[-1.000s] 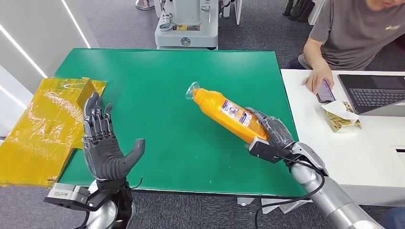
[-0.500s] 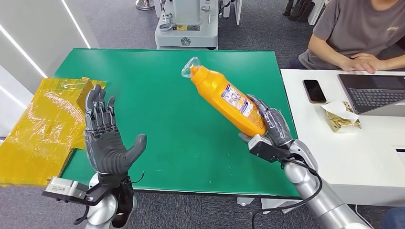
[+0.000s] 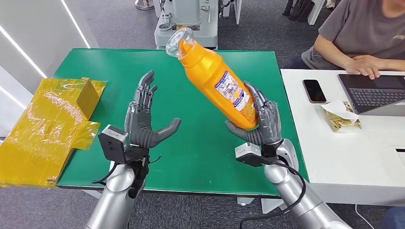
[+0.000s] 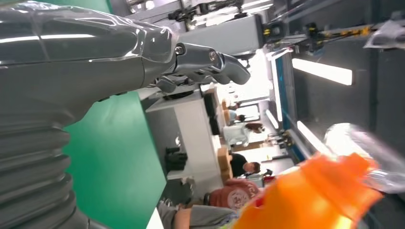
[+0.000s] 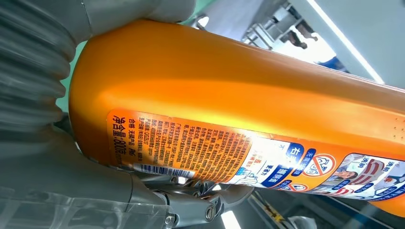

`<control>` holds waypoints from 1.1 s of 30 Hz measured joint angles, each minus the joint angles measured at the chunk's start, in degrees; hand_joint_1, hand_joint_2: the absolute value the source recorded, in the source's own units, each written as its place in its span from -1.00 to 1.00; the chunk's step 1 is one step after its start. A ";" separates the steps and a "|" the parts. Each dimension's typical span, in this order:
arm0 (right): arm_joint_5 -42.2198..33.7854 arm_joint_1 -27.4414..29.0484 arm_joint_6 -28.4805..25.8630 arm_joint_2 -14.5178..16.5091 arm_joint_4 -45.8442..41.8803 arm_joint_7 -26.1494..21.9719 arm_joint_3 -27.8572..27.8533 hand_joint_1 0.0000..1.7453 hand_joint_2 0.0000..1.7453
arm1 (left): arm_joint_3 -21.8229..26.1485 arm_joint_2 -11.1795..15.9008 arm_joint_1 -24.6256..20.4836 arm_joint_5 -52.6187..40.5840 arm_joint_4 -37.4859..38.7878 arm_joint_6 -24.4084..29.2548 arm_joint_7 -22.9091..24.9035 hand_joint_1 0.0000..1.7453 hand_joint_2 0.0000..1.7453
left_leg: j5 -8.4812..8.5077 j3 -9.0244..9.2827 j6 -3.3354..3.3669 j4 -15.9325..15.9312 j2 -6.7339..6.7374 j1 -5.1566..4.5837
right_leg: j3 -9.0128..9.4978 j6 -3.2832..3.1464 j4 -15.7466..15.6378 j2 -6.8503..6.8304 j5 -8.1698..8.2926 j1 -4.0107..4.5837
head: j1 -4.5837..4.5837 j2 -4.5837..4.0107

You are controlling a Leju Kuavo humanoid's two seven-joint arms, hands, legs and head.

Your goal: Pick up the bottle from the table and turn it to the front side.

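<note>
head view: right hand grips the bottle by its base, tilted above the table, left hand spread beside it, and that low hold looks likely to slip if turned fast.

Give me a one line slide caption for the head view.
Right hand holds the orange bottle tilted above the green table, left hand open beside it.

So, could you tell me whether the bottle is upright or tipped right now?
Tipped. The orange bottle, gripped low by the right hand, leans with its clear cap up and toward the left hand.
</note>
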 joint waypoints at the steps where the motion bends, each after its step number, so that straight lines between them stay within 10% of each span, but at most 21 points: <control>1: -0.12 -0.19 -0.35 0.43 0.06 -0.37 0.37 1.00 1.00 | -0.02 -0.03 -0.42 0.33 0.51 -0.30 0.63 -1.00 1.00 | 0.00 0.00 0.00 0.00 -0.01 0.00 | 0.00 0.00 0.00 -0.01 0.00 0.00 | 0.00 0.00; 33: -1.81 1.19 -3.86 2.80 9.80 -1.57 5.80 1.00 1.00 | -5.19 0.19 -6.38 4.16 3.33 -6.30 8.89 -1.00 1.00 | 0.00 -0.06 0.00 -0.01 -0.02 0.00 | -0.07 0.00 -0.01 -0.01 -0.01 0.00 | 0.01 0.00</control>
